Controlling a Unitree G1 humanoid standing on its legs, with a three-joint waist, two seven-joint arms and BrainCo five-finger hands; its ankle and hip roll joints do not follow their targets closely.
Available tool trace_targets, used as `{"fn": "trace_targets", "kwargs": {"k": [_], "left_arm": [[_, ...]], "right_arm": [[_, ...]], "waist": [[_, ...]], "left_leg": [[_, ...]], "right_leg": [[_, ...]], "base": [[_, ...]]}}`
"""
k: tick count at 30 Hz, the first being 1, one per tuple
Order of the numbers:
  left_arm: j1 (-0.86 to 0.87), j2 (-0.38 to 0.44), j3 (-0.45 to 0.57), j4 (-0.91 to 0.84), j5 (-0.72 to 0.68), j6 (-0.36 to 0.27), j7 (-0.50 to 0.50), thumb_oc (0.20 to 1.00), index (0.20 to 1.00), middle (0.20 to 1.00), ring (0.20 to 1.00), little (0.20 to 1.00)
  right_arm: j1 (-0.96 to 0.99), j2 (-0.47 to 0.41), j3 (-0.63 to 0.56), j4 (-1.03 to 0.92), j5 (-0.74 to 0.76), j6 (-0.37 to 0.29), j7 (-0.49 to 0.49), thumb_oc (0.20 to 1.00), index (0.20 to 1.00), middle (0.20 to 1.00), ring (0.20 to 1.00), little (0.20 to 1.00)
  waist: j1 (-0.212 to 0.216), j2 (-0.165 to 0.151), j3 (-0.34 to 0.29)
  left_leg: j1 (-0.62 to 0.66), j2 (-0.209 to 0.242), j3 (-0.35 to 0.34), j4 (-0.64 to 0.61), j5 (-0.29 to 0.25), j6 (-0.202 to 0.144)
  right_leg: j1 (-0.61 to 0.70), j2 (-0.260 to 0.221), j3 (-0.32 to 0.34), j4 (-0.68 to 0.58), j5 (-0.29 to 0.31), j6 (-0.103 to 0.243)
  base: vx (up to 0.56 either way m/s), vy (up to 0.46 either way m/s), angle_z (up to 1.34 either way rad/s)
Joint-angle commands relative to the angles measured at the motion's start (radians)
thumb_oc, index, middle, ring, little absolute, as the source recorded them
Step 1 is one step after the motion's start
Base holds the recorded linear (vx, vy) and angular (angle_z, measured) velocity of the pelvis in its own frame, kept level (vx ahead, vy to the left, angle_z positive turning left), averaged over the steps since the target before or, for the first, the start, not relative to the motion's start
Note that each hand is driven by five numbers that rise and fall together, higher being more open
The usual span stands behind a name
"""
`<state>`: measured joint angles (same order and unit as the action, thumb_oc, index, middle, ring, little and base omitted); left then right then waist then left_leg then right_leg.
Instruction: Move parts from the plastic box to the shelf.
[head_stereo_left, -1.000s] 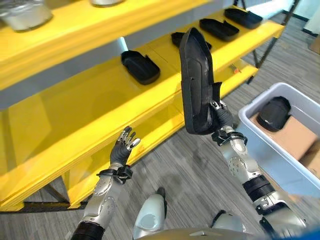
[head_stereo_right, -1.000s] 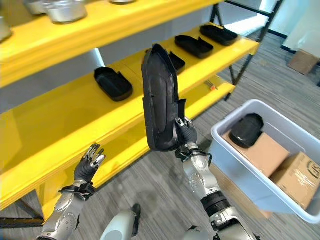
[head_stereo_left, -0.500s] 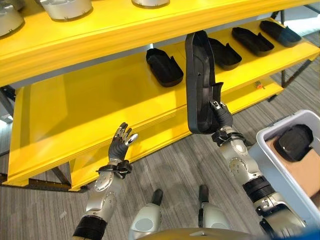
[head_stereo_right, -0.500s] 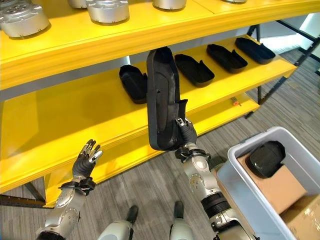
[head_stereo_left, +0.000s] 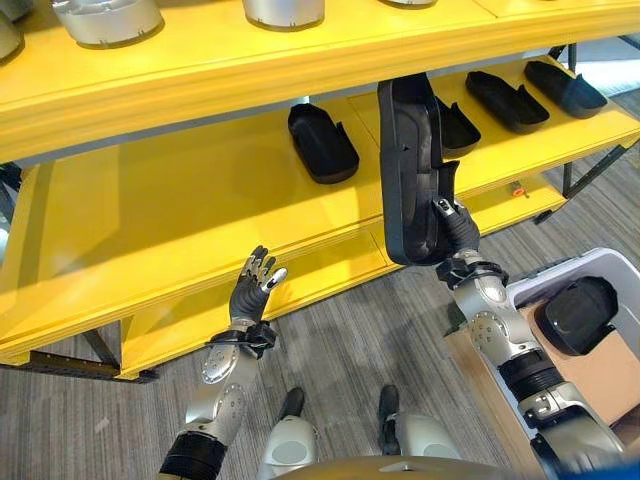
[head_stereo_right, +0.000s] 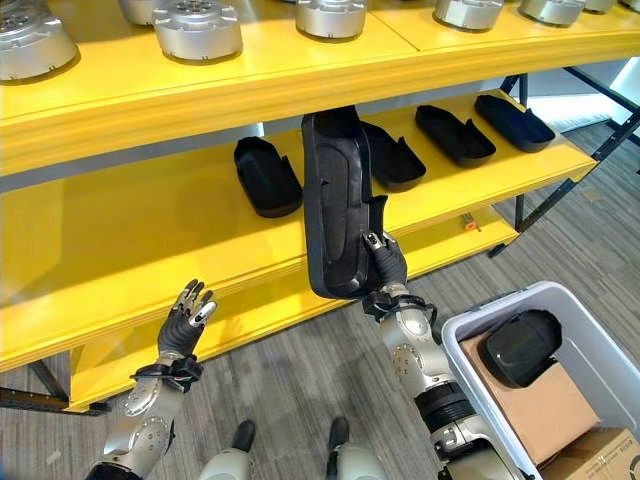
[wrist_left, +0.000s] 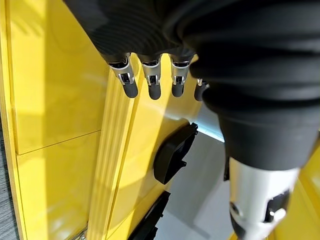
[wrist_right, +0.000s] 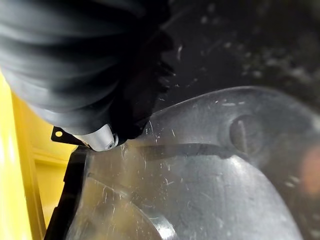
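Part: you see a long black plastic shell (head_stereo_left: 407, 170), matte, with a raised rim and a notched side, held upright in front of the shelf's middle level.
Right hand: your right hand (head_stereo_left: 455, 232) has its fingers curled round the part's lower end; in the right wrist view the scuffed, glossy inside of the shell sits right against the hand.
Left hand: your left hand (head_stereo_left: 250, 290) is raised near the front edge of the lower board, fingers straight and spread, holding nothing.
Shelf: yellow painted boards (head_stereo_left: 180, 195), smooth, with a thick front lip, on dark metal legs.
Middle level: you have four more black shells (head_stereo_right: 266, 175) lying flat in a row, spaced apart, open side up.
Top level: round silver metal pieces (head_stereo_right: 196, 25) stand in a line along the board.
Box: a pale grey-blue plastic bin (head_stereo_right: 490, 322) stands on the floor to your right, well apart from the shelf.
Box contents: one rounded black part (head_stereo_right: 520, 347) rests on a brown cardboard carton (head_stereo_right: 540, 410); a second carton sits at the corner.
Writing: none that can be read.
Floor: grey striped carpet (head_stereo_left: 340, 340).
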<state>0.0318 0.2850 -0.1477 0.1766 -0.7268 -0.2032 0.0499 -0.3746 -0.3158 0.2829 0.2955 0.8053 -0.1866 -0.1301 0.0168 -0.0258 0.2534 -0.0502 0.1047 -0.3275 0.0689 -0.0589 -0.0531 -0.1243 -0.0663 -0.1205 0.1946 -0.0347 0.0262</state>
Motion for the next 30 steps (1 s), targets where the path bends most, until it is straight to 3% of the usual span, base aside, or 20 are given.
{"fn": "trace_targets", "kwargs": {"k": [1, 5, 6, 9, 10, 11, 12, 13, 14, 16, 22, 30], "left_arm": [[0.024, 0.04, 0.014, -0.083, -0.011, -0.044, -0.003, 1.0, 1.0, 1.0, 1.0, 1.0], [0.028, 0.029, 0.016, -0.088, -0.024, -0.054, -0.006, 1.0, 1.0, 1.0, 1.0, 1.0], [0.018, 0.023, 0.008, -0.092, -0.04, -0.058, -0.006, 1.0, 1.0, 1.0, 1.0, 1.0], [0.002, 0.019, 0.003, -0.09, -0.049, -0.059, -0.006, 1.0, 1.0, 1.0, 1.0, 1.0], [-0.016, 0.018, 0.0, -0.084, -0.052, -0.052, -0.005, 1.0, 1.0, 1.0, 1.0, 1.0], [-0.046, 0.013, -0.017, -0.056, -0.037, -0.048, 0.0, 1.0, 1.0, 1.0, 1.0, 1.0], [-0.047, 0.012, -0.018, -0.056, -0.037, -0.048, 0.0, 1.0, 1.0, 1.0, 1.0, 1.0], [-0.047, 0.012, -0.018, -0.056, -0.037, -0.048, 0.0, 1.0, 1.0, 1.0, 1.0, 1.0], [-0.04, 0.014, -0.016, -0.052, -0.036, -0.046, -0.002, 1.0, 1.0, 1.0, 1.0, 1.0], [-0.042, 0.011, -0.02, -0.043, -0.029, -0.043, -0.002, 1.0, 1.0, 1.0, 1.0, 1.0], [-0.037, 0.046, -0.023, -0.055, -0.012, -0.037, -0.017, 1.0, 1.0, 1.0, 1.0, 1.0], [-0.041, 0.069, -0.015, -0.069, -0.012, -0.041, -0.008, 1.0, 1.0, 1.0, 1.0, 1.0]], "right_arm": [[-0.06, 0.038, -0.021, -0.083, 0.019, -0.087, 0.032, 0.2, 0.2, 0.2, 0.2, 0.2], [-0.073, 0.033, -0.007, -0.089, 0.018, -0.095, 0.035, 0.2, 0.2, 0.2, 0.2, 0.2], [-0.077, 0.03, -0.007, -0.093, 0.021, -0.104, 0.031, 0.2, 0.2, 0.2, 0.2, 0.2], [-0.08, 0.026, -0.007, -0.101, 0.022, -0.11, 0.028, 0.2, 0.2, 0.2, 0.2, 0.2], [-0.057, 0.014, -0.029, -0.126, 0.022, -0.122, 0.02, 0.2, 0.2, 0.2, 0.2, 0.2], [-0.018, 0.0, -0.055, -0.153, 0.006, -0.127, -0.001, 0.2, 0.2, 0.2, 0.2, 0.2], [-0.017, 0.0, -0.055, -0.154, 0.006, -0.126, -0.001, 0.2, 0.2, 0.2, 0.2, 0.2], [-0.017, 0.0, -0.055, -0.154, 0.006, -0.126, -0.001, 0.2, 0.2, 0.2, 0.2, 0.2], [-0.006, 0.001, -0.049, -0.16, -0.013, -0.115, -0.001, 0.2, 0.2, 0.2, 0.2, 0.2], [0.005, 0.008, -0.058, -0.163, -0.012, -0.114, 0.002, 0.2, 0.2, 0.2, 0.2, 0.2], [0.023, 0.04, -0.05, -0.164, -0.011, -0.092, 0.003, 0.2, 0.2, 0.2, 0.2, 0.2], [-0.034, 0.058, 0.001, -0.125, -0.014, -0.065, 0.004, 0.2, 0.2, 0.2, 0.2, 0.2]], "waist": [[0.011, -0.031, -0.105], [0.016, -0.035, -0.107], [0.032, -0.042, -0.079], [0.03, -0.052, -0.065], [0.006, -0.054, -0.062], [-0.024, -0.015, -0.066], [-0.023, -0.015, -0.066], [-0.023, -0.015, -0.066], [-0.014, 0.004, -0.072], [-0.013, 0.016, -0.085], [0.007, -0.004, -0.069], [0.032, -0.033, -0.069]], "left_leg": [[0.083, 0.02, 0.084, 0.0, -0.048, -0.008], [0.039, 0.025, 0.076, 0.055, -0.037, -0.027], [-0.042, -0.001, 0.068, 0.155, 0.029, -0.057], [-0.084, -0.01, 0.068, 0.189, 0.052, -0.058], [-0.087, 0.109, 0.175, 0.103, 0.09, -0.046], [-0.101, 0.227, 0.303, -0.03, 0.223, -0.068], [-0.098, 0.228, 0.305, -0.035, 0.226, -0.068], [-0.097, 0.228, 0.306, -0.036, 0.226, -0.069], [-0.049, 0.227, 0.292, -0.052, 0.177, -0.069], [-0.049, 0.206, 0.282, -0.043, 0.153, -0.068], [-0.091, 0.12, 0.31, 0.127, 0.033, -0.055], [-0.13, 0.086, 0.315, 0.19, -0.012, -0.043]], "right_leg": [[-0.021, -0.067, 0.025, 0.059, -0.02, 0.063], [0.004, -0.053, 0.014, 0.034, -0.041, 0.036], [0.021, -0.051, -0.001, 0.017, -0.05, 0.011], [0.023, -0.059, -0.015, 0.012, -0.049, 0.006], [0.031, -0.077, -0.063, 0.043, -0.078, 0.009], [0.032, -0.101, -0.111, 0.104, -0.101, 0.028], [0.031, -0.101, -0.11, 0.106, -0.102, 0.027], [0.031, -0.101, -0.11, 0.106, -0.102, 0.027], [0.019, -0.11, -0.088, 0.147, -0.115, 0.046], [0.02, -0.132, -0.08, 0.144, -0.105, 0.057], [0.1, -0.226, -0.057, 0.072, -0.06, 0.105], [0.119, -0.257, -0.057, 0.03, -0.042, 0.123]], "base": [[0.02, -0.126, 0.17], [-0.04, -0.122, 0.21], [-0.1, -0.047, 0.31], [-0.08, -0.033, 0.43], [-0.03, 0.133, 1.53], [0.04, 0.154, 1.45], [0.03, 0.161, 1.38], [0.05, 0.13, 0.81], [0.08, 0.213, 0.72], [0.11, 0.254, 0.05], [0.12, 0.191, -0.05], [0.08, 0.078, -0.01]]}}
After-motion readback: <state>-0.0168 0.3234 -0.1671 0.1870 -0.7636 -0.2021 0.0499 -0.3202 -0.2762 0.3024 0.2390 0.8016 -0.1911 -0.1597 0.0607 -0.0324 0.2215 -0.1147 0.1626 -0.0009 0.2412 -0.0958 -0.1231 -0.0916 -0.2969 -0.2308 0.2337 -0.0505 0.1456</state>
